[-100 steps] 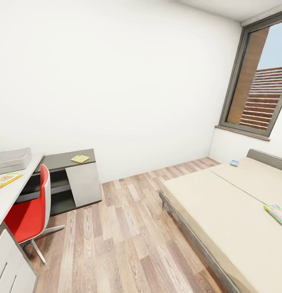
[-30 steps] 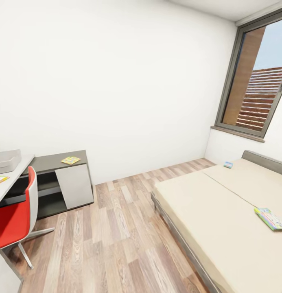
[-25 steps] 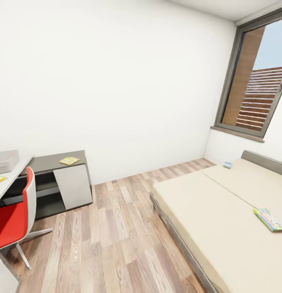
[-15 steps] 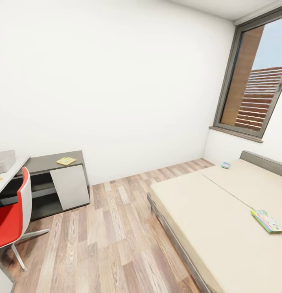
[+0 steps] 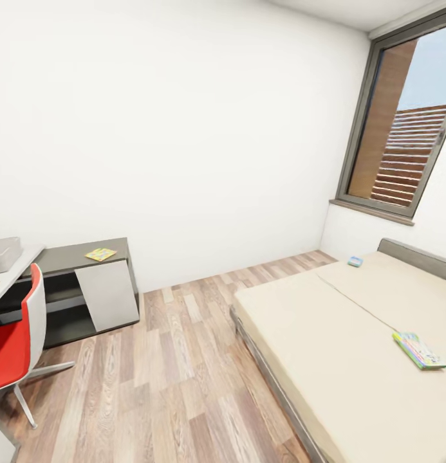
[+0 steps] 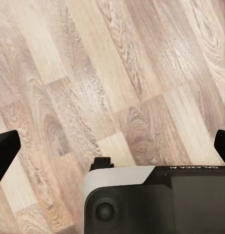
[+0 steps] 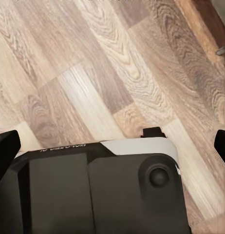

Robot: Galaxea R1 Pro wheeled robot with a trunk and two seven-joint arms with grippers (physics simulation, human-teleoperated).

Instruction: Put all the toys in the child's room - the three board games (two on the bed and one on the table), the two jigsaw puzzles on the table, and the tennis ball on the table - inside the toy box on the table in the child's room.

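Beside cream bed point(image 5: 351, 334), plank floor point(image 5: 177, 379)

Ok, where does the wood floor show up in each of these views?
Head view: the wood floor runs between the table at left and the bed at right.
Left wrist view: it lies beyond the open left gripper.
Right wrist view: it lies beyond the open right gripper.
Shared landmark: the floor's planks.
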